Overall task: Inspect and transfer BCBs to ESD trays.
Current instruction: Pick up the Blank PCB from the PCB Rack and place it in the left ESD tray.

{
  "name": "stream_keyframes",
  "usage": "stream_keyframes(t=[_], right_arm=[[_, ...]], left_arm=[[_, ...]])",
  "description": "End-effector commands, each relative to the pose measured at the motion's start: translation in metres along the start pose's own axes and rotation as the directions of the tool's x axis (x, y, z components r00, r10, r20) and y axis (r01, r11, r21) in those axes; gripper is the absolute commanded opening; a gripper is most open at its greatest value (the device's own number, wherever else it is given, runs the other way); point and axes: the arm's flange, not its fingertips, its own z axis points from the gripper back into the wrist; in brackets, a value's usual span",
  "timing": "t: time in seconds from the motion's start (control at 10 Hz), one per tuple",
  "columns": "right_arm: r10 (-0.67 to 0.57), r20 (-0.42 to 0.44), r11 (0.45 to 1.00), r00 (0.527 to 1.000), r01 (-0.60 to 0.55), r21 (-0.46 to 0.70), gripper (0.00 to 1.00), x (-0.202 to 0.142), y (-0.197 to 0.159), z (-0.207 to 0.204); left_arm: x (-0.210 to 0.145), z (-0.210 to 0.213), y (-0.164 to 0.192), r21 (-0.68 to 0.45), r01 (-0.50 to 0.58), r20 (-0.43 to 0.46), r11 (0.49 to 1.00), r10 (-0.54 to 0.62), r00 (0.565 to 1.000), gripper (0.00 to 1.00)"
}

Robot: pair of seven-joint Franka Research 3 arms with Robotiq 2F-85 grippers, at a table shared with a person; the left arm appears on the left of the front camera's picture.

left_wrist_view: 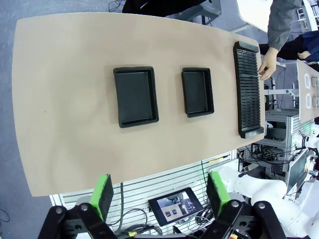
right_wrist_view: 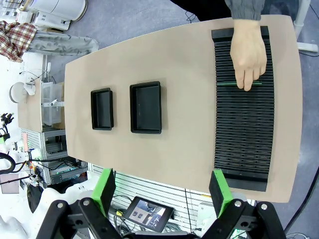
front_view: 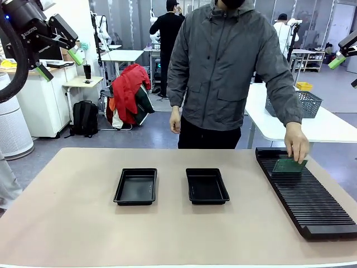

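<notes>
A: Logging the grippers first. What are they doing?

B: The left gripper (front_view: 59,64) is hanging high off the table's left side, jaws spread wide and gripping nothing. The right gripper (front_view: 346,71) is hanging high on the right, equally wide and empty.

A: Where is the board sitting?

B: One BCB (front_view: 289,166) is standing in a slot near the far end of the slotted rack (front_view: 312,206), on the robot's right. In the right wrist view, looking down, it is showing as a thin green line, so it is on edge or nearly so. The person's hand (front_view: 297,146) is resting over its top edge, so I am judging it not yet free to take.

A: Long axis?

B: It is running across the rack, along the slots, left to right on the table (front_view: 67,223).

A: Nearer arm?

B: The right arm. The left would be reaching over both trays.

A: Destination and room?

B: The right ESD tray (front_view: 207,186) and the left ESD tray (front_view: 135,187) are lying empty mid-table, apart from each other, long sides pointing away from the robot. The right one is lying between the rack and the left one, with a bare strip of table separating it from the rack. The rack is running close along the table's right edge, so I am expecting a descent from above to be the clean approach.
</notes>
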Motion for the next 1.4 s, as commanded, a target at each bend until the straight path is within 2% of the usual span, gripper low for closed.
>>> stream_keyframes(t=[0.0,0.9,1.1,1.3], right_arm=[[-0.001,0.000,1.000,1.000,0.001,0.001,1.00,0.000,0.000,0.000],[0.008,-0.002,1.000,1.000,-0.008,-0.013,1.00,0.006,-0.002,-0.003],[0.151,0.002,0.984,0.989,-0.150,-0.093,1.00,0.011,-0.001,-0.018],[0.337,-0.024,0.926,0.941,-0.336,-0.170,1.00,0.015,-0.005,-0.038]], left_arm=[[0.000,0.001,0.000,0.000,0.004,0.005,1.000,-0.004,1.000,1.00],[0.000,0.001,0.000,0.000,0.004,0.005,1.000,-0.004,1.000,1.00],[0.000,0.001,0.000,0.000,0.004,0.005,1.000,-0.004,1.000,1.00],[0.000,0.001,0.000,0.000,0.004,0.005,1.000,-0.004,1.000,1.00]])
